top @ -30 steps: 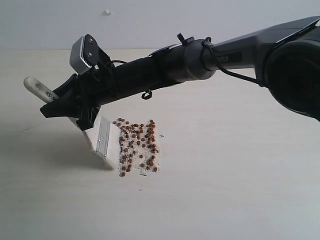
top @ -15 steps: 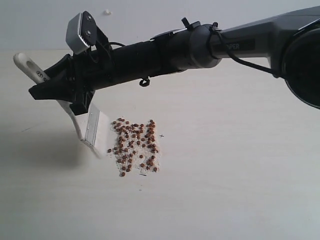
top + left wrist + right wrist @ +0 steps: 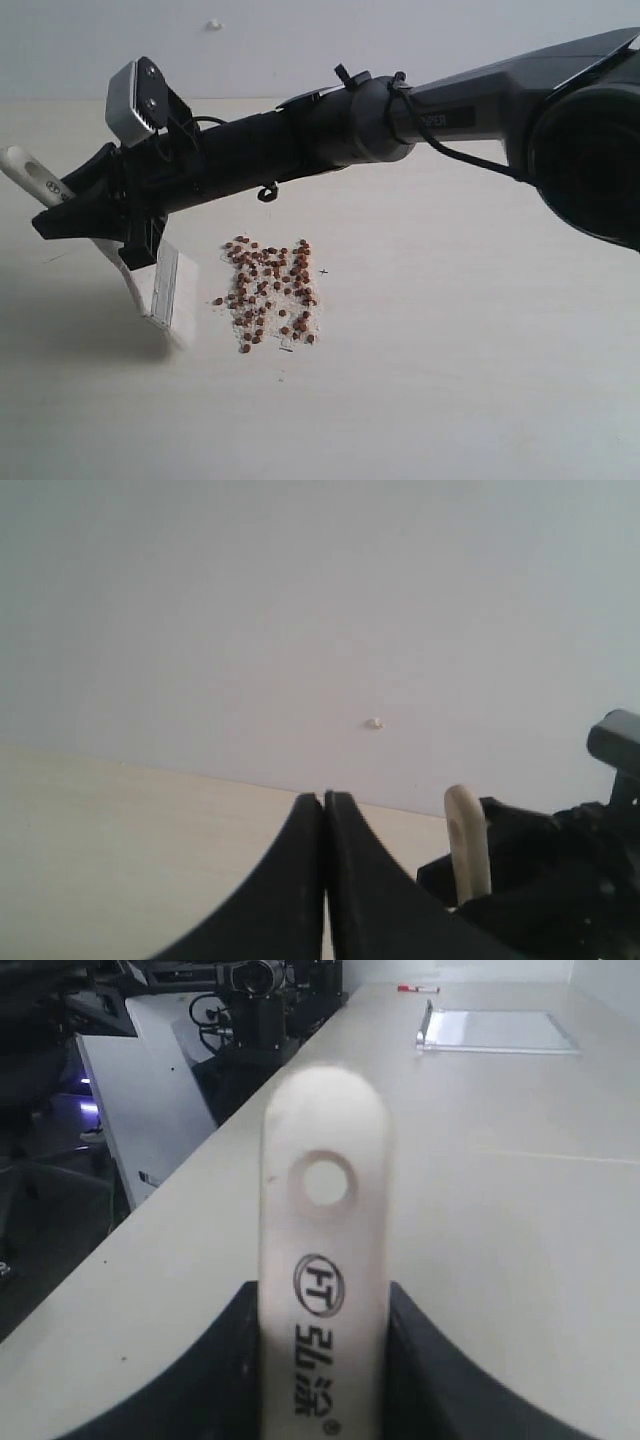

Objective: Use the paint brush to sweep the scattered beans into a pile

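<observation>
A pale cream tabletop [image 3: 450,400] meets a plain grey-white wall [image 3: 330,45] bearing one small white speck [image 3: 213,24]. Past the table's edge, black camera equipment [image 3: 255,990] stands beside a white stand [image 3: 150,1090].

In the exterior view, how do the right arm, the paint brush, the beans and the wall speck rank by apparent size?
1. right arm
2 and 3. paint brush (partly hidden) and beans: about alike, not ranked
4. wall speck

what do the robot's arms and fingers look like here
The right arm is a black tube turning dark grey farther back, with small white lettering, thin black cables looped along it and a silver-grey camera block at the wrist. The left fingers are black, curved and tapering.
</observation>
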Motion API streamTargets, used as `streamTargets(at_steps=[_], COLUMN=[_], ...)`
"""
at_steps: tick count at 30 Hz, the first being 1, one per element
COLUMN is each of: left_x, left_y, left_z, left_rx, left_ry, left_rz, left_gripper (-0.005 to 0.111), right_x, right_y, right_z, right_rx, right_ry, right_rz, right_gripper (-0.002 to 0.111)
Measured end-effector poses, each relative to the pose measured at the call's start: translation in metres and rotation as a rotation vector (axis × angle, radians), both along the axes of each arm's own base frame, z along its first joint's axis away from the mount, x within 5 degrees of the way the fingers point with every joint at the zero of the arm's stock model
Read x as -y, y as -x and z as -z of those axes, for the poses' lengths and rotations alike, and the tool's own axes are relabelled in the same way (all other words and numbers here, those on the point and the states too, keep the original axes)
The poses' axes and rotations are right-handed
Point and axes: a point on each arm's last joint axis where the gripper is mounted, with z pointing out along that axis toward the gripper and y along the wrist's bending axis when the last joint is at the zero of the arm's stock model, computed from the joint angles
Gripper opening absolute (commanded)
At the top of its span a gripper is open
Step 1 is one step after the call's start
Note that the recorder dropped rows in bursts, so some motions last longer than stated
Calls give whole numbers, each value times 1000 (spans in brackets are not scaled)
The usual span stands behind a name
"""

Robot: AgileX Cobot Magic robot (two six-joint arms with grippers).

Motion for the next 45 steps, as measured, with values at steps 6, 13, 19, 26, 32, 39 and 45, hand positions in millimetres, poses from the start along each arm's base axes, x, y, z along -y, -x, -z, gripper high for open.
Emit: streamTargets(at_steps=[6, 13, 19, 26, 32, 39, 45], left_x=[0, 0, 0, 0, 0, 0, 0], left_y=[0, 0, 0, 0, 0, 0, 0], left_z=[0, 0, 0, 0, 0, 0, 0], left_rx=[0, 0, 0, 0, 0, 0, 0], left_ry=[0, 0, 0, 0, 0, 0, 0], left_rz=[0, 0, 0, 0, 0, 0, 0], left_gripper=[0, 0, 0, 0, 0, 0, 0], right_x=[1, 3, 4, 4, 6, 12, 14], right_y=[1, 0, 1, 2, 4, -3, -32], right_z=[13, 21, 25, 18, -12, -46, -49], right_rx=[8, 8, 20, 29, 73, 58, 53], right_ry=[43, 139, 178, 168, 125, 53, 80], right_rz=[-18, -16, -21, -29, -31, 49, 354], right_gripper=[0, 0, 0, 0, 0, 0, 0])
